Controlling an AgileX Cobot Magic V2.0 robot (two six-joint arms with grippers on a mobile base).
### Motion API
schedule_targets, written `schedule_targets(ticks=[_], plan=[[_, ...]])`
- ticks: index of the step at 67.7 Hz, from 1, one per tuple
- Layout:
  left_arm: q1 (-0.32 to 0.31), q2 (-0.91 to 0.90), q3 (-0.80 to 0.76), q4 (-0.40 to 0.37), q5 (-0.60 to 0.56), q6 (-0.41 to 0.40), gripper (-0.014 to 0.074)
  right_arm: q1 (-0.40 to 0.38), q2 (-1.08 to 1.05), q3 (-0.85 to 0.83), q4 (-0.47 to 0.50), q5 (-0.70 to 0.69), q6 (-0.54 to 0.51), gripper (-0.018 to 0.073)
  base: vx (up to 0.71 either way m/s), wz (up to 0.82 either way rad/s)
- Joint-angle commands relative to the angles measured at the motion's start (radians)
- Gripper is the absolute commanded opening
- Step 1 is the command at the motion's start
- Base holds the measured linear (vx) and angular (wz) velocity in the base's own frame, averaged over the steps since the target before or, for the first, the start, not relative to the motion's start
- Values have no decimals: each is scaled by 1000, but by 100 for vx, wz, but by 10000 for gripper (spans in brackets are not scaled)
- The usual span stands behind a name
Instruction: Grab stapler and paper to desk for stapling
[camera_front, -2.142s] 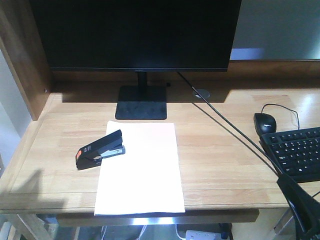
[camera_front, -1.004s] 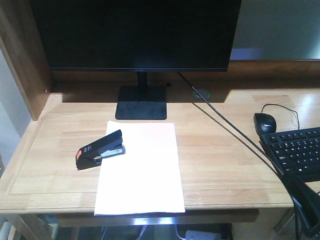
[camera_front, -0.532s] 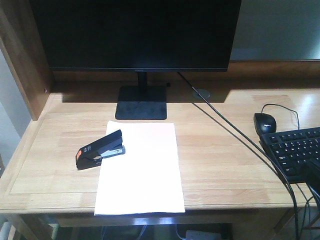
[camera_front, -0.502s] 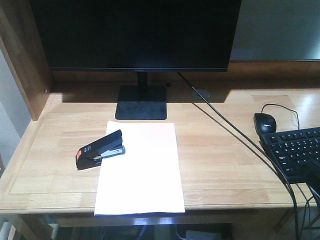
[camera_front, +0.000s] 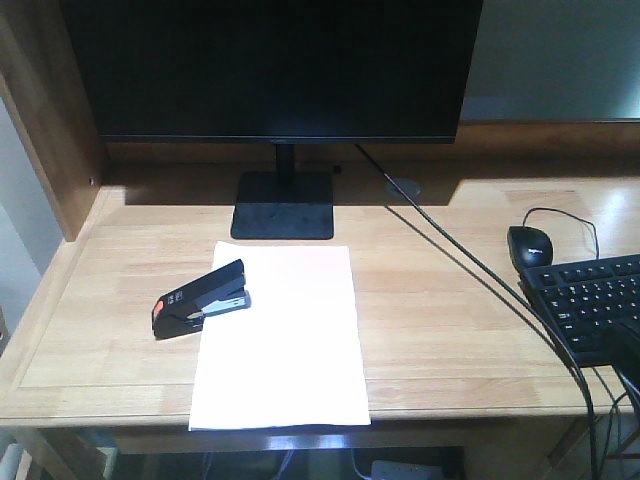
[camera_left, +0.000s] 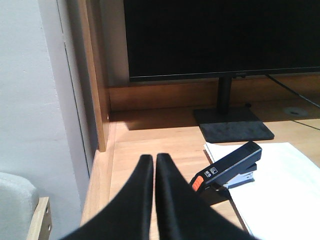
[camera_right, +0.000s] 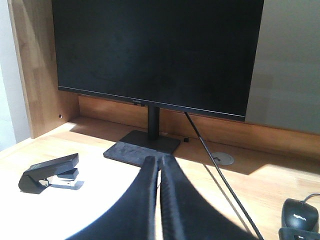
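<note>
Black stapler (camera_front: 200, 299) x1, paper (camera_front: 283, 335) x1, on desk (camera_front: 450, 320)

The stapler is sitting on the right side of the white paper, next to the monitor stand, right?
Not quite. The stapler sits at the left edge of the paper, not the right; the front-facing view shows it. It does lie near the monitor stand, slightly in front of it.

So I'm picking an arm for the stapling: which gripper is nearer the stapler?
Left. The left gripper, jaws shut, sits well short of the stapler's orange end. The right gripper, also shut, is farther off, with the stapler well to its left across the paper.
</note>
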Motion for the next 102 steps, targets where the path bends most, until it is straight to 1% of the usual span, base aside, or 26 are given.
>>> schedule_targets(ticks=[1,4,7,12,18,21,25,29,35,92,97,102], plan=[[-3,14,38,-2,-193,4,-6,-3,6,-27,-49,27,2,-9,0,0],[1,14,70,-2,-229,4,-6,-3,6,-27,-49,27,2,-9,0,0],[18,14,97,-2,-261,-3,-6,-3,6,-27,-49,27,2,-9,0,0],[53,0,125,-3,-278,-27,-6,-3,6,-27,-49,27,2,-9,0,0],[84,-61,161,-4,-292,-55,-6,-3,6,-27,-49,27,3,-9,0,0],[87,-85,185,-4,-314,-70,-6,-3,6,-27,-49,27,3,-9,0,0],[87,-75,226,-4,-365,-85,-6,-3,6,-27,-49,26,3,-9,0,0],[87,-76,222,-3,-330,-92,-6,-3,6,-27,-49,27,4,-9,0,1],[87,-76,222,-3,-320,-92,-6,-3,6,-27,-49,26,4,-9,0,0],[87,-75,222,-3,-322,-92,-6,-2,6,-27,-50,26,5,-9,0,0],[87,-75,222,-3,-322,-92,-6,-2,6,-27,-40,26,14,-9,0,0],[87,-75,222,-3,-322,-92,-6,-2,6,-27,-3,28,-9,-9,0,0]])
